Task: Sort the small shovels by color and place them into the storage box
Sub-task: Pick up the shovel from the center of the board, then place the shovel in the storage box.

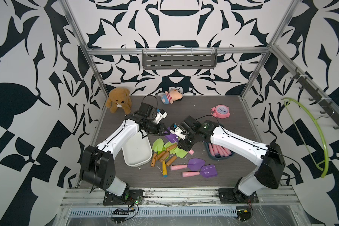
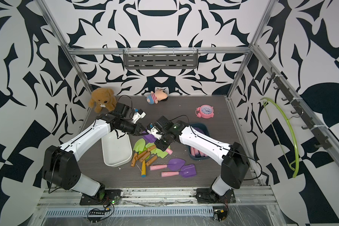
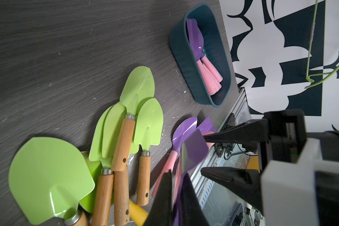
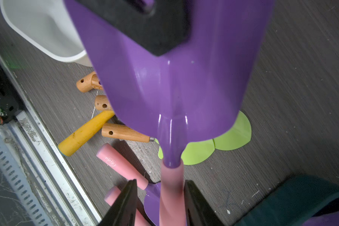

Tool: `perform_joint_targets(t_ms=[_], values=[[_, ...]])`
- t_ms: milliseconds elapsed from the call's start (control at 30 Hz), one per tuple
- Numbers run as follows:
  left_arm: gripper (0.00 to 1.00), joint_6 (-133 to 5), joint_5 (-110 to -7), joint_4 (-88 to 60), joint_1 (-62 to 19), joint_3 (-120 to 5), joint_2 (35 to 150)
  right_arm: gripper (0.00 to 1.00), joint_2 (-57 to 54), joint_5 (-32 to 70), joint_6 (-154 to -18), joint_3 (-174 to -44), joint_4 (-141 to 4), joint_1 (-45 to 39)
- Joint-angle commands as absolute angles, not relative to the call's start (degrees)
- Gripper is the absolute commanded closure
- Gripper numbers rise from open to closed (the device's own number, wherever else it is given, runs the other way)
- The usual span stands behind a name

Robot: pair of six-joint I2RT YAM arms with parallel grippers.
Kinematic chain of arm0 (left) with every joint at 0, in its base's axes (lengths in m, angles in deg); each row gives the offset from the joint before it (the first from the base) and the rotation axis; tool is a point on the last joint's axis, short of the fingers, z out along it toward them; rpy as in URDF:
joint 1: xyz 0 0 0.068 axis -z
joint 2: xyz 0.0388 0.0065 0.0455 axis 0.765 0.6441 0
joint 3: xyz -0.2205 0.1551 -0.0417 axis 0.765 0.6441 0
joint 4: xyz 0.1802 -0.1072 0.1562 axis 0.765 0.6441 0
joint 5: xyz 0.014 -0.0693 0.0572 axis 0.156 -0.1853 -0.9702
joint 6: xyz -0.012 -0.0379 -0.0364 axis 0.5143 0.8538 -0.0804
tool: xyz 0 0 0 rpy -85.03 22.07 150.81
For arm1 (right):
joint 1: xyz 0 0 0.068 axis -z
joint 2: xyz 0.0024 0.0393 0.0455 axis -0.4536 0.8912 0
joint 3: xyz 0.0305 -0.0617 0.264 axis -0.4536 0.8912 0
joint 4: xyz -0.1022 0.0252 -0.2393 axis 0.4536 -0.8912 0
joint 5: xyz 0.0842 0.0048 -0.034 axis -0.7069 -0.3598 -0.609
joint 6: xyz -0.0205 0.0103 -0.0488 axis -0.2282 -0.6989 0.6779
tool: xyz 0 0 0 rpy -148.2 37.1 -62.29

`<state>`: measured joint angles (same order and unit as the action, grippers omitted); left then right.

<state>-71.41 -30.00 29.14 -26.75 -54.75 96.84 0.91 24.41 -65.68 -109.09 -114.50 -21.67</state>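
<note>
A purple shovel (image 4: pixel 170 94) with a pink handle hangs above the table between my two arms. My left gripper (image 3: pixel 175 195) is shut on its blade (image 1: pixel 171 137). My right gripper (image 4: pixel 160 203) is open around the pink handle (image 4: pixel 171 187), with a gap showing on one side. Several green shovels with brown handles (image 1: pixel 164 150) and one with a yellow handle (image 1: pixel 164 170) lie piled below. Two more purple shovels (image 1: pixel 196 163) (image 1: pixel 207 171) lie near the front. A dark teal storage box (image 1: pixel 220 157) holds purple shovels. A white storage box (image 1: pixel 137 154) stands empty on the left.
A teddy bear (image 1: pixel 118 99), a doll (image 1: pixel 171 96) and a pink alarm clock (image 1: pixel 220 111) sit along the back of the table. A green hanger (image 1: pixel 319 137) hangs on the right wall. A metal rail (image 1: pixel 176 193) runs along the front edge.
</note>
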Motion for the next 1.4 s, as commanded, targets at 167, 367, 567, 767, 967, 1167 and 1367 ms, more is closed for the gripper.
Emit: perform_joint_targets(t_ms=[167,367,567,767,967,1167,1367], values=[[1.00,-69.52,-24.48,27.29,-26.79,-55.72,96.58,0.69,0.18,31.46,-65.42,-111.88,-116.11,-22.16],[1.00,-68.30,-22.01,26.44,-26.83,-55.77,96.89,0.79,-0.08,33.88,-65.68,-111.80,-118.18,-22.16],[0.83,-67.81,-21.27,25.73,-26.79,-55.54,96.88,1.00,-1.33,35.25,-66.45,-111.15,-118.48,-22.14],[0.25,-70.50,-25.71,25.92,-26.80,-54.91,97.12,1.00,-4.42,39.72,-73.39,-106.99,-121.83,-17.36],[0.19,-71.37,-26.31,26.11,-26.80,-55.00,97.96,1.00,-7.46,38.90,-81.49,-101.29,-126.24,-2.83],[0.19,-72.56,-27.01,26.27,-26.83,-54.70,97.92,1.00,-5.15,40.13,-80.67,-100.05,-127.40,7.23],[0.19,-73.54,-27.91,26.57,-26.79,-54.29,98.31,0.98,1.00,40.89,-78.94,-100.28,-126.46,11.86]])
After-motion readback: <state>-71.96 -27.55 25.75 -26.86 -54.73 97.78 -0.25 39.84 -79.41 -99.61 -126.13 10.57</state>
